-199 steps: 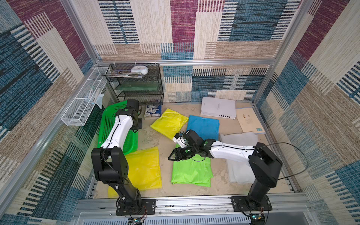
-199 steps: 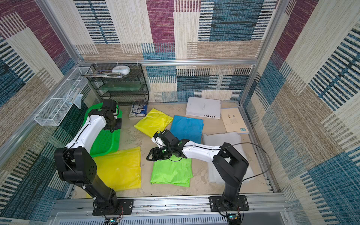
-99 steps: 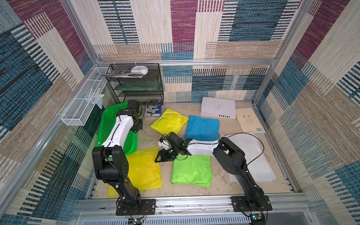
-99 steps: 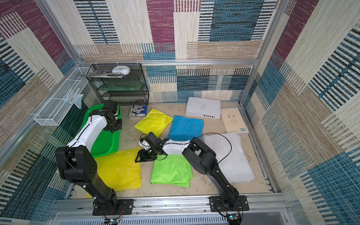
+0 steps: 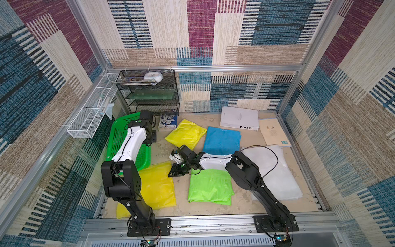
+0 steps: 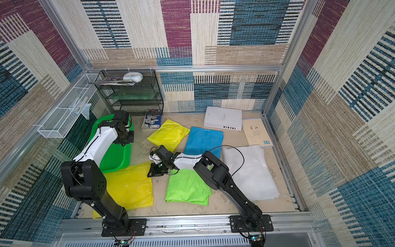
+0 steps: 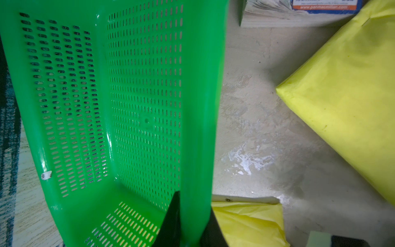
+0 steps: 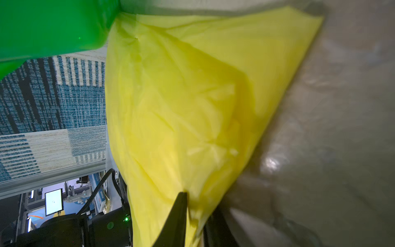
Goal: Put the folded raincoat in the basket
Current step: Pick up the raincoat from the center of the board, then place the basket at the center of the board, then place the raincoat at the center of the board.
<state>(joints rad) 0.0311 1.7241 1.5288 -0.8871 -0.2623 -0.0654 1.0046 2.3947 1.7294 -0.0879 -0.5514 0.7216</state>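
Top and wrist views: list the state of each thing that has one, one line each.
basket: empty, rim gripped.
left gripper: shut on basket rim.
right gripper: shut on near yellow raincoat's corner.
near yellow raincoat: folded, one corner pinched, outside basket.
lime raincoat: folded, lying flat.

The basket [image 5: 118, 136] sits at the left, the shelf rack [image 5: 149, 86] behind it, the front-left raincoat [image 5: 158, 186] touching its near end. Right of that lies the middle raincoat [image 5: 210, 186]; behind it, side by side, the rear-left raincoat [image 5: 186, 134] and rear-right raincoat [image 5: 222, 140].
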